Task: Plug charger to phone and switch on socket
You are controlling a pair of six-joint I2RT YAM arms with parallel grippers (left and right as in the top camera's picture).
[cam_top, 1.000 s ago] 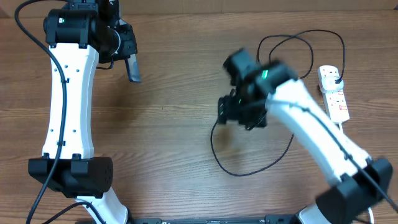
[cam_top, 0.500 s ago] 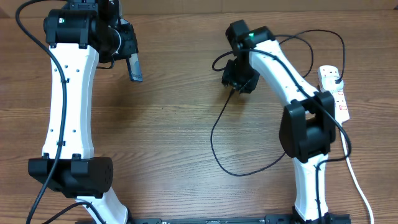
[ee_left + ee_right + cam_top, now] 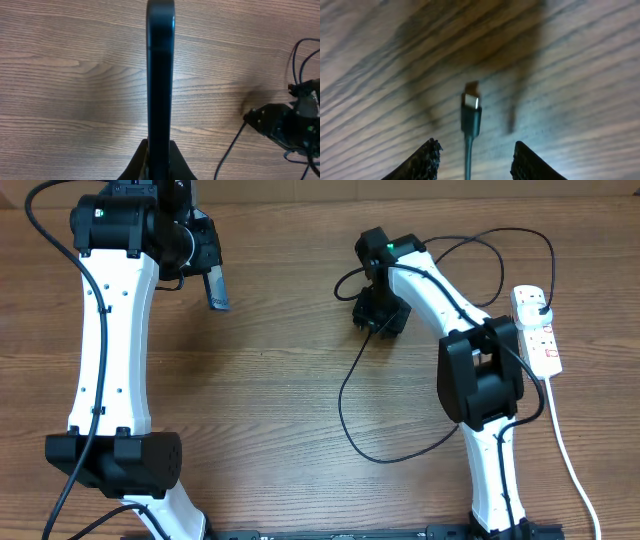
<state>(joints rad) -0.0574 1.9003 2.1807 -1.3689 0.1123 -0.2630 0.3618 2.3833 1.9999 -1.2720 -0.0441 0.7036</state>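
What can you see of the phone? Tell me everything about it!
The phone is a thin, dark, shiny slab with rounded corners, seen edge-on from the left wrist. The left gripper is shut on it, pressing both flat faces, and holds it up off the wooden table. From overhead a bluish face shows. Nothing else touches it, and the end pointing away has no cable in it.

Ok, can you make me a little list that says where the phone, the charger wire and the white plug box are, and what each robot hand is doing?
phone: edge-on over the table, clamped in left gripper
charger: plug tip sticks out ahead of right gripper; fingers show a gap, grip unclear
socket: flat on the robot's right side, untouched
plugged in: not yet; phone and tip are apart
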